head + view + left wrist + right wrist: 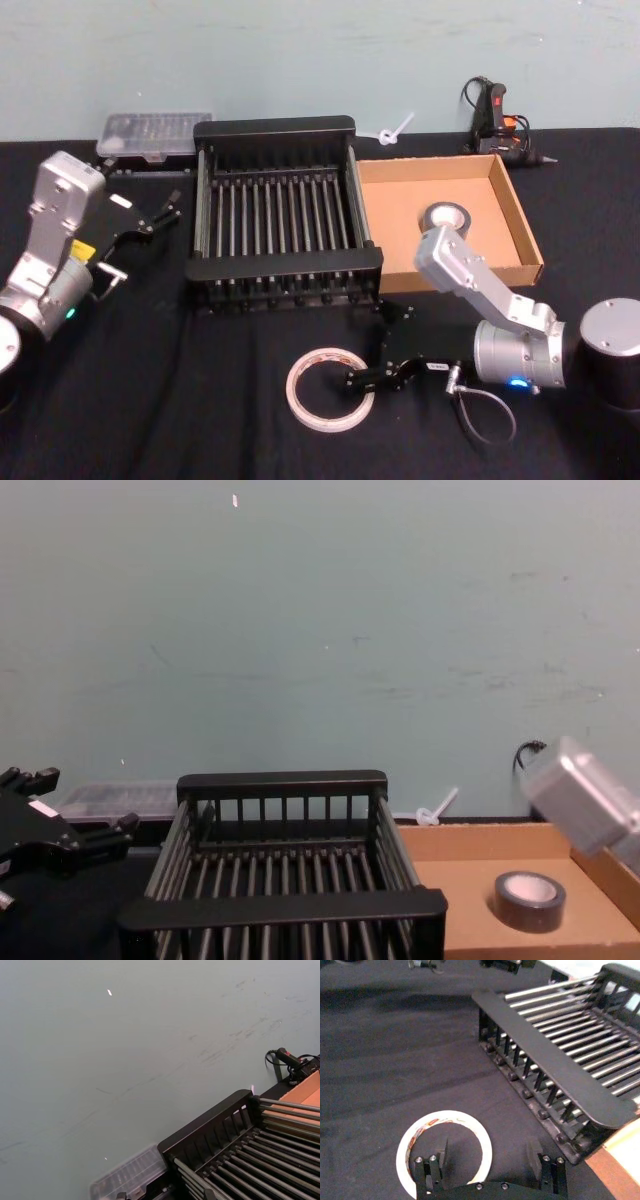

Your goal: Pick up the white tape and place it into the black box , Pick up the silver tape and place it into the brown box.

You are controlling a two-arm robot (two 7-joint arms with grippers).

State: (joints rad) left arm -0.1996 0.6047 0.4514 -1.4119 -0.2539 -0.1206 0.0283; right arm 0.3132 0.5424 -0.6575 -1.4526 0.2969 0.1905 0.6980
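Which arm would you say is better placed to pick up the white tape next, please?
Right: the open right gripper sits at the white tape's rim, one finger inside the ring; the left gripper is beyond the black box.

Both arms wear boxy silver-grey metal housings over round, brushed-metal joints. Near the black slatted plastic crate [285, 215], the right black metal gripper [352, 383] has a flat black bracket studded with small round screws, a white label, a blue light on its silver wrist and a grey cable loop. The left black gripper [158, 215] carries a yellow tag and a green light.
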